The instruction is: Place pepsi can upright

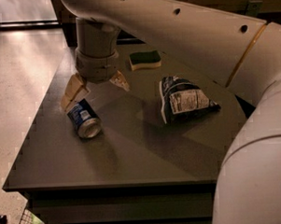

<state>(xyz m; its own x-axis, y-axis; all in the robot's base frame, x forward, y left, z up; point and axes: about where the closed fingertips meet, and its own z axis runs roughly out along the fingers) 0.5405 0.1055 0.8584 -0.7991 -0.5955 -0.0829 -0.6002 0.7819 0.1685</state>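
Small dark blue cylindrical pepsi can, white label markings, silver metal end. Pose: on its side, not upright. Silver end faces front of dark grey table; blue body points away toward rear left. Location: left part of tabletop, near left edge. Tan two-finger gripper just above can's far end, fingers spread; contact with can not discernible.
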